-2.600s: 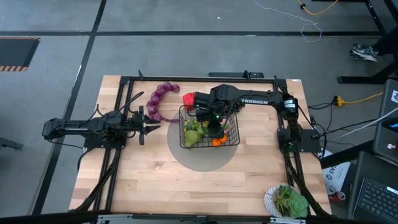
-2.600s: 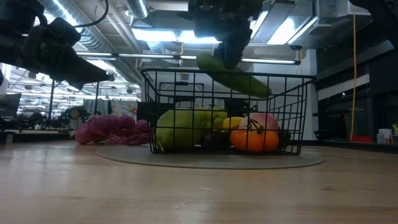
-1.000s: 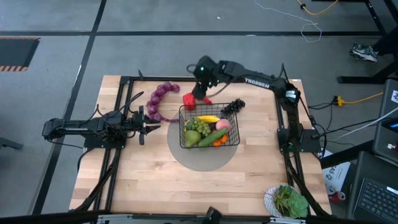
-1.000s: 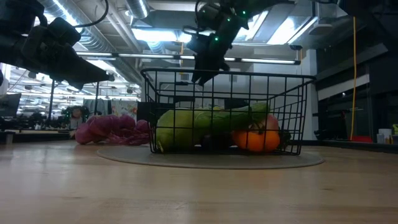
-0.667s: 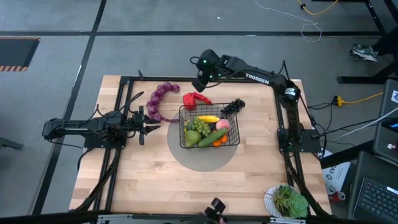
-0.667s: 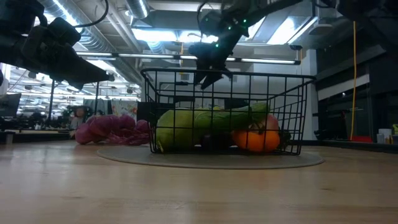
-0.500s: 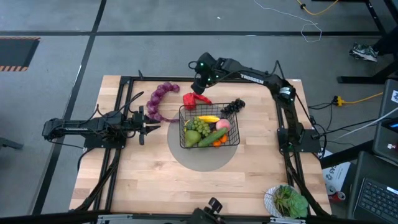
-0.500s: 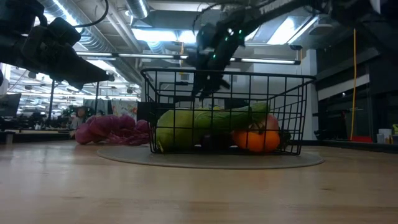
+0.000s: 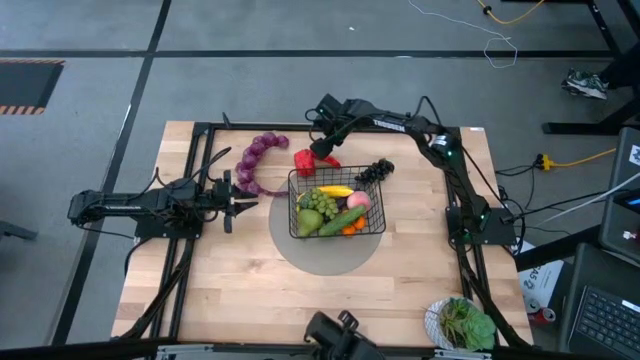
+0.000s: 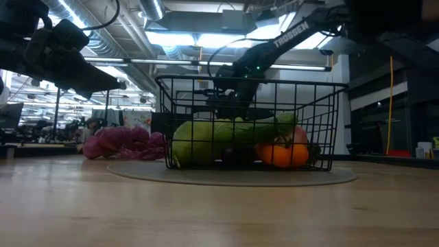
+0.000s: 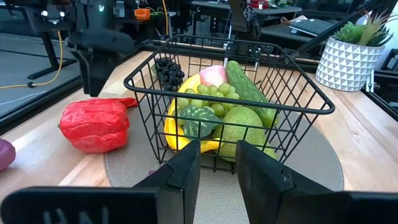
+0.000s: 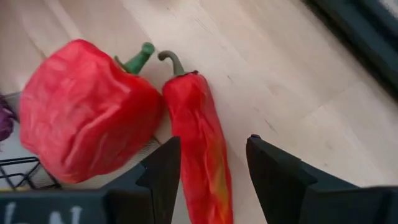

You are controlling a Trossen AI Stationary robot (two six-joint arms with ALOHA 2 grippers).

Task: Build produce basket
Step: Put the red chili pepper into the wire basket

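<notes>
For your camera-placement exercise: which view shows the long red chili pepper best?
The right wrist view: the chili lies large between that gripper's fingers, beside the bell pepper. The high view shows a red blur; the low and left wrist views don't show it clearly.

White "TROSSEN" lettering runs along my right arm [image 10: 291, 32] in the low view, legible w/ some effort. Same arm in the high view has white lettering too, but smaller. No other text, nos. or signs I can make out.
</notes>
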